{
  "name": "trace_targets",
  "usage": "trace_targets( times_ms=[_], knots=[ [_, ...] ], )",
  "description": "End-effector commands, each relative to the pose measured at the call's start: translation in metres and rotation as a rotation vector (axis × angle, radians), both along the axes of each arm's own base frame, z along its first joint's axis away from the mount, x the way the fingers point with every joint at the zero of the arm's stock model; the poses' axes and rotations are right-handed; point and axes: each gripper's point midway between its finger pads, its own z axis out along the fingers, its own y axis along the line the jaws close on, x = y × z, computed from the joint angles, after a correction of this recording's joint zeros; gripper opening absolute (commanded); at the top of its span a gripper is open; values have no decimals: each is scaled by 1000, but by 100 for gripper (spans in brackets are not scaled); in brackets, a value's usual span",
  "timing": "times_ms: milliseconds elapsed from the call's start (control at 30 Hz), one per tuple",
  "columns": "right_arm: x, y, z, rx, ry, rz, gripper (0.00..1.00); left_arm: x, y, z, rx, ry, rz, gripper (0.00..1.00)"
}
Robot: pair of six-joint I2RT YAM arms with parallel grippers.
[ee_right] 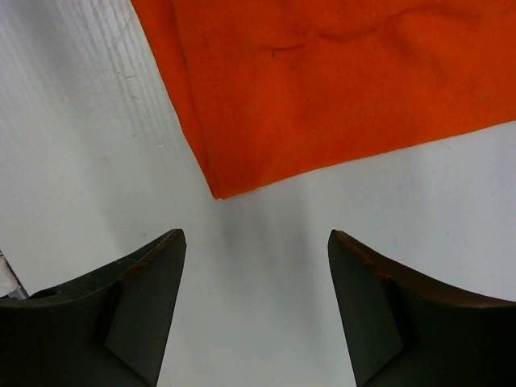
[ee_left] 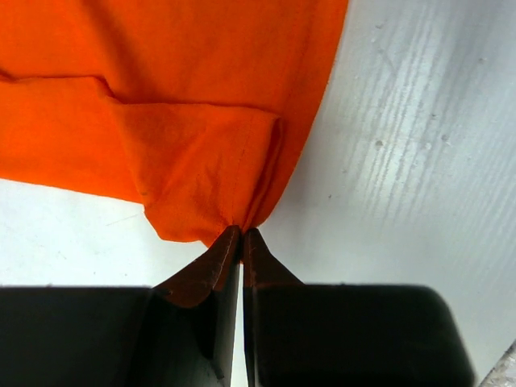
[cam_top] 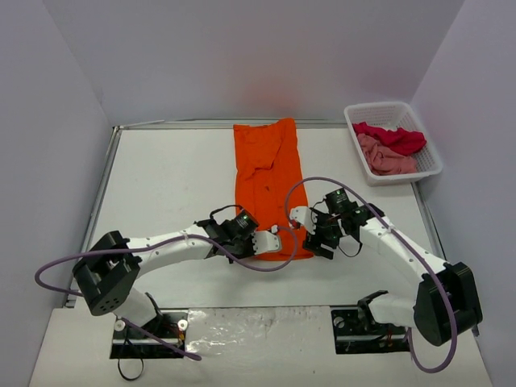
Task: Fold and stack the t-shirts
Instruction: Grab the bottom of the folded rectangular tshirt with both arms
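A bright orange t-shirt (cam_top: 266, 173) lies folded into a long strip down the middle of the white table. My left gripper (cam_top: 274, 240) is at the strip's near end, shut on a bunched corner of the orange cloth (ee_left: 201, 185); in the left wrist view the fingertips (ee_left: 230, 242) pinch the fabric together. My right gripper (cam_top: 322, 242) stands open just right of the near end. Its wrist view shows the shirt's near corner (ee_right: 216, 192) lying flat a little ahead of the gripper (ee_right: 256, 242), with bare table between the fingers. A crimson red shirt (cam_top: 397, 138) and a dusty pink shirt (cam_top: 385, 159) lie crumpled in the basket.
A white lattice basket (cam_top: 429, 149) stands at the back right corner of the table. Grey walls close in the table (cam_top: 169, 185) on three sides. A purple cable loops over each arm, and the right one arches above the shirt's near part.
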Motion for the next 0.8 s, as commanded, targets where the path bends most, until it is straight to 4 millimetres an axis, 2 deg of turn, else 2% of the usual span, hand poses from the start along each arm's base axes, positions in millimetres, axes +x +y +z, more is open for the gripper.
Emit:
trace_targets(
  times_ms=[0, 267, 533, 767],
  knots=[
    [-1, -1, -5, -17, -14, -15, 67, 0, -8, 16, -43, 18, -22, 2],
    [-5, -5, -35, -96, -63, 18, 64, -4, -10, 11, -42, 66, -19, 2],
    [1, 7, -33, -66, -126, 33, 65, 7, -4, 15, -67, 69, 27, 2],
    [1, 30, -29, 43, -92, 33, 64, 17, -1, 28, -101, 48, 56, 2]
  ],
)
